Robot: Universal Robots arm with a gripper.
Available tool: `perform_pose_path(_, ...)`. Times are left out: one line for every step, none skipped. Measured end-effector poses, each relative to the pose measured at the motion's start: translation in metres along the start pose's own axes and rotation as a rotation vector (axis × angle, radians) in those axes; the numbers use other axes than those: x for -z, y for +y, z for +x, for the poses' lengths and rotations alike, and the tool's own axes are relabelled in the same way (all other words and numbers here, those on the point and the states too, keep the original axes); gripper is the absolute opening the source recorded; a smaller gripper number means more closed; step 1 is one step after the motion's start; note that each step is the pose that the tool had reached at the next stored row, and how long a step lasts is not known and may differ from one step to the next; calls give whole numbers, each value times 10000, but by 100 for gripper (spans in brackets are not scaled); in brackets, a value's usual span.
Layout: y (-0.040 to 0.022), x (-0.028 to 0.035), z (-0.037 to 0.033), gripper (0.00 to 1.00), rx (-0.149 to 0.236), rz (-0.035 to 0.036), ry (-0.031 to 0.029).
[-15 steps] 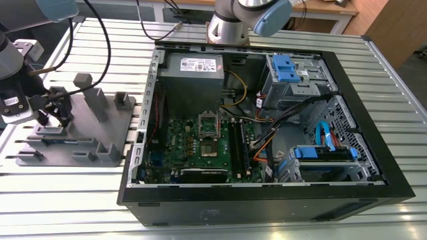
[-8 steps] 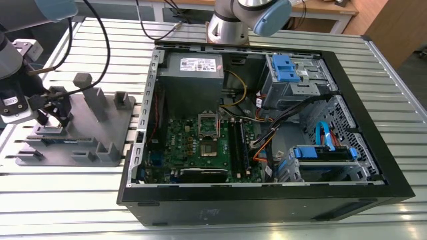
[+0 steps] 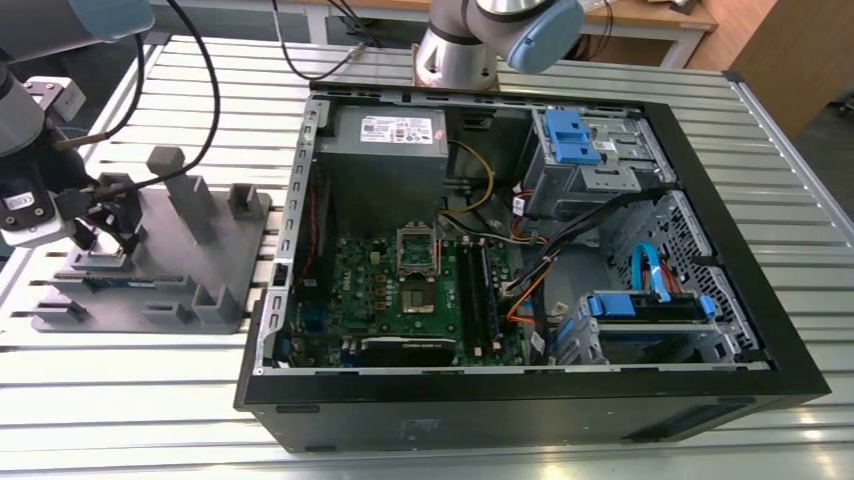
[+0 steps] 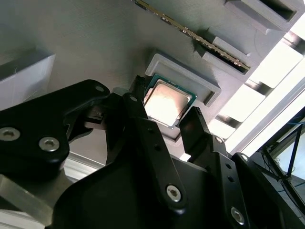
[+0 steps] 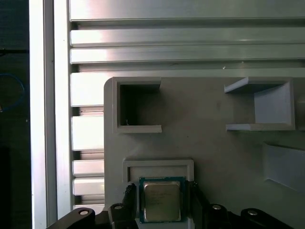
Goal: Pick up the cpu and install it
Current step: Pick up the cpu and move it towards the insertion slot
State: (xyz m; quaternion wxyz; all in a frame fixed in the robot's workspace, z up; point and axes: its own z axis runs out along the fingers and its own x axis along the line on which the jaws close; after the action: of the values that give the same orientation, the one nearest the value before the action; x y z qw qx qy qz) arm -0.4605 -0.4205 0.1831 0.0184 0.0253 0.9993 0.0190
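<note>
Main risk, imo: a skewed or one-sided grip. The cpu (image 5: pixel 162 200) lies flat in a shallow walled pocket of the gray fixture (image 5: pixel 214 143), pale metal top up, not yet lifted. There's little room btwn chip edge and pocket rim, so a finger landing on the rim instead of the chip's side could tip the chip, jam it in the pocket or drop it w/ a weak hold. A crooked hold would also mean a misaligned chip at the socket (image 3: pixel 416 262) on the motherboard inside the pc case (image 3: pixel 721 150), well apart from the fixture, w/ damage to contacts likely. In the second wrist view the cpu (image 4: pixel 167 101) sits at a slant relative to the gripper (image 4: pixel 166 109), but that's prob. camera angle; can't tell for sure. Jaws: spread, one finger each side of the chip, just beside its edges in both wrist views; they look not clamped, tho actual contact can't be confirmed. Pose: in the exterior view the gripper (image 3: pixel 107 235) is at the exterior view's left, pointing down onto the fixture's near-left part, low over the slatted table (image 3: pixel 134 400), wrist above it w/ cables trailing back.
</note>
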Motion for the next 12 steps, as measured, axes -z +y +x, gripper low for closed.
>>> perform_pose_path(0,1,0,56,0,0,0)
perform_pose_path(0,2,0,56,0,1,2)
perform_pose_path(0,3,0,56,0,2,3)
perform_pose_path(0,3,0,56,0,2,2)
perform_pose_path(0,4,0,56,0,1,2)
perform_pose_path(0,4,0,56,0,1,2)
perform_pose_path(0,5,0,56,0,1,2)
perform_pose_path(0,5,0,55,0,2,2)
perform_pose_path(0,7,0,49,0,3,4)
perform_pose_path(0,6,0,49,0,2,3)
perform_pose_path(0,7,0,47,0,2,3)
perform_pose_path(0,7,0,47,0,2,3)
